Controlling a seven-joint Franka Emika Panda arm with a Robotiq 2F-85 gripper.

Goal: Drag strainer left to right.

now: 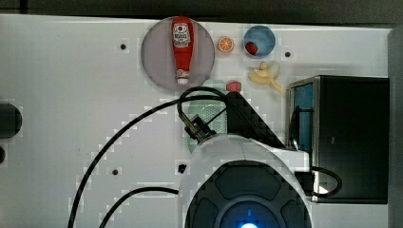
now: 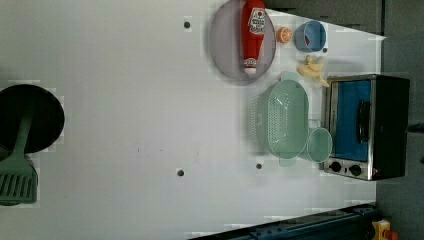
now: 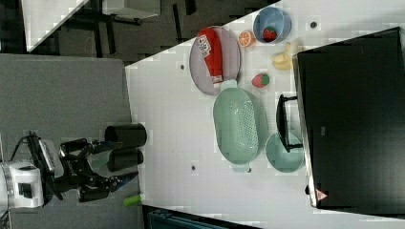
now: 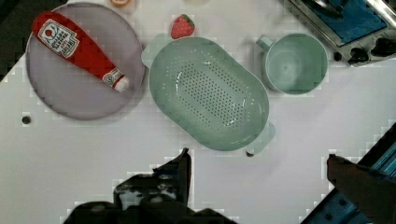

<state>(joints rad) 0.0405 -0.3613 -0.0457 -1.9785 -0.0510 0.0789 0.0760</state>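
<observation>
The tool [image 4: 258,165] hangs above the tabletop [image 4: 93,140], fingers spread wide, holding nothing. The strainer [image 4: 209,93] lies apart from it, between the plate [image 4: 70,93] and the mug [image 4: 294,63], a strawberry [image 4: 182,26] beside its rim.

Top view: arm [image 1: 247,185] hid most of the strainer [image 1: 211,116]. Left view: spatula [image 2: 17,175] cut by edge.

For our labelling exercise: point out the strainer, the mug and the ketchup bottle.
strainer [image 4: 210,93], wrist view, holed basin.
mug [image 4: 293,64], wrist view, inside bottom.
ketchup bottle [image 4: 77,46], wrist view, red body.
</observation>
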